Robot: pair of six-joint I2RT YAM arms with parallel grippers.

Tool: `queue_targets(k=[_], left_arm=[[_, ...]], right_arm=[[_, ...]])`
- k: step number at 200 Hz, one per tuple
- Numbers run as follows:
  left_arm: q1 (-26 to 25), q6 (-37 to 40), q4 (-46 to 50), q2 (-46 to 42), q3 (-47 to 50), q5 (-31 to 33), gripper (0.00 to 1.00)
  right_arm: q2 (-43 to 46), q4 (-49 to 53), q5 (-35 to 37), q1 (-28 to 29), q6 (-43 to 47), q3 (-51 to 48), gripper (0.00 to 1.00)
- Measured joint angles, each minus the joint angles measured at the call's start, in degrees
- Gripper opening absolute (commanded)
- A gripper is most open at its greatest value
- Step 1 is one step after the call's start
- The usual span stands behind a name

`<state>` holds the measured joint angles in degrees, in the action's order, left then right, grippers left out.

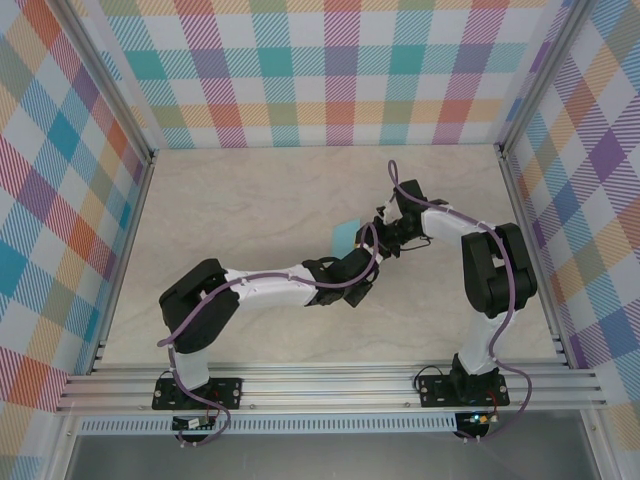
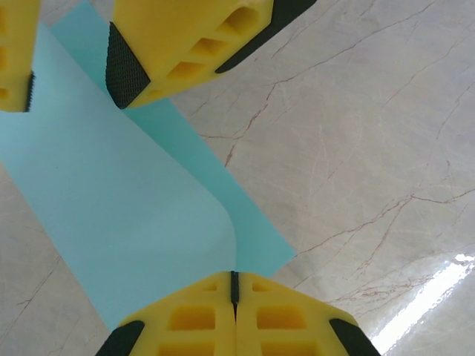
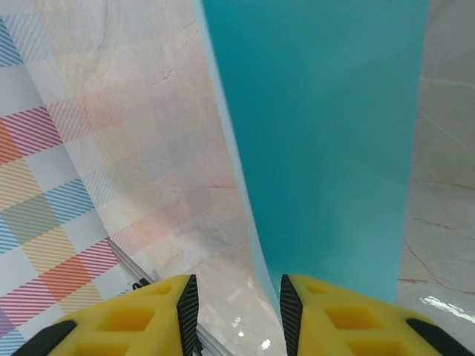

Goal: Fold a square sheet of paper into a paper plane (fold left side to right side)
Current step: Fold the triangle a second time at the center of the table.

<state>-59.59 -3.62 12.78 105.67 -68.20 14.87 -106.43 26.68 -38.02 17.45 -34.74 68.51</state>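
Note:
The square sheet of paper [image 1: 346, 234] is turquoise and lies mid-table, partly under both grippers. In the left wrist view the sheet of paper [image 2: 133, 215] has one side lifted and curled over the flat part, and its edge runs into my left gripper [image 2: 234, 285], whose jaws are shut on it. My right gripper [image 2: 74, 81] hovers over the sheet's far end with yellow fingers [image 2: 171, 52] apart. In the right wrist view the paper [image 3: 319, 133] rises steeply, its edge passing just inside the right pad of my open right gripper [image 3: 239, 311]. From above, the left gripper [image 1: 368, 243] and right gripper [image 1: 385, 222] sit close together.
The marble-look table [image 1: 250, 200] stretches wide to the left and behind the paper. Checked walls [image 1: 300, 70] close the back and both sides. An aluminium rail [image 1: 330, 390] runs along the near edge by the arm bases.

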Motion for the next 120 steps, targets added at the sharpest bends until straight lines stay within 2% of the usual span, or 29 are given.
queue_targets(k=[46, 71, 87, 120], left_arm=[[2.82, -0.92, 0.57, -2.56, 0.85, -3.89, 0.00], [5.42, -1.70, 0.46, -4.22, 1.68, -6.93, 0.00], [6.95, -2.27, 0.26, -4.72, 2.19, -9.05, 0.00], [10.56, -3.23, 0.13, -4.81, 3.21, -14.01, 0.00]], right_arm=[[3.50, 1.27, 2.73, -1.53, 1.44, 0.61, 0.57], [8.37, 1.25, 3.54, -4.04, 2.03, 0.37, 0.58], [11.41, 1.27, 4.13, -5.31, 2.47, -0.59, 0.51], [14.56, 0.59, 4.09, -6.10, 3.67, -5.20, 0.29]])
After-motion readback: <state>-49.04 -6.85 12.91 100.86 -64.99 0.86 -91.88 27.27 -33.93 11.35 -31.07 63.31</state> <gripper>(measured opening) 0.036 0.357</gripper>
